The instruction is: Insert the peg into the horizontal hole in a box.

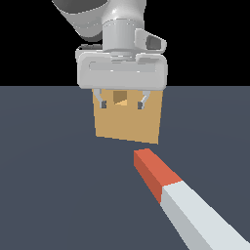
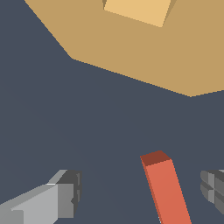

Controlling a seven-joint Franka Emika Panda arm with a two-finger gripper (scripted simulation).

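The peg [image 1: 180, 195] lies on the dark floor, its red-orange end pointing at the box [image 1: 128, 126] and its grey-white length running toward the exterior view's lower right. The tan box stands behind it, a small gap away, with the square hole [image 1: 120, 96] in its face. My gripper [image 1: 122, 104] hangs open and empty in front of the box's upper part, well above the peg. In the wrist view the peg's red end [image 2: 166, 188] shows between my two fingers [image 2: 65, 192], nearer one of them, below my gripper [image 2: 140, 192]. The box [image 2: 131, 57] and hole [image 2: 138, 11] lie beyond.
The flat dark grey-blue floor [image 1: 49, 185] surrounds the peg and box. No other objects show.
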